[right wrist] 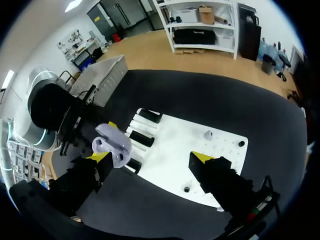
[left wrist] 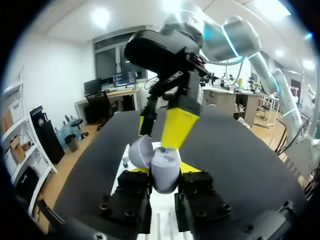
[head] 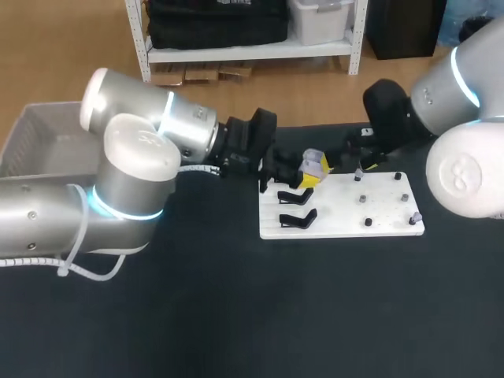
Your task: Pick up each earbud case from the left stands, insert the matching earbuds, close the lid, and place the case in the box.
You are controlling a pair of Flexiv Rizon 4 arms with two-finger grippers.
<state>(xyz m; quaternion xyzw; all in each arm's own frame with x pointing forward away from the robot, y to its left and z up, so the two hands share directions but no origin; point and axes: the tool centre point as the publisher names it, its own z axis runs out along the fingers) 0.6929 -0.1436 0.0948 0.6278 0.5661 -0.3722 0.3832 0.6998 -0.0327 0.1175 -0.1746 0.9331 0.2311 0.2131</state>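
I clamp the open earbud case [left wrist: 167,162] in my left gripper [left wrist: 165,176]. I should hold it level while my wide-spread right gripper [right wrist: 151,157] works at its lid.

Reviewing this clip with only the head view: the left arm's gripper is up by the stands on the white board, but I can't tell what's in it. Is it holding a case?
Observer: Yes. The left wrist view shows the left gripper shut on a lavender earbud case, with a finger on each side.
Operator: Is the lid open or closed?
Observer: Open. The lid is swung back to one side of the body.
Operator: And the right gripper?
Observer: In the right wrist view the right gripper is open wide and grips nothing. The case is close to one of its fingers.
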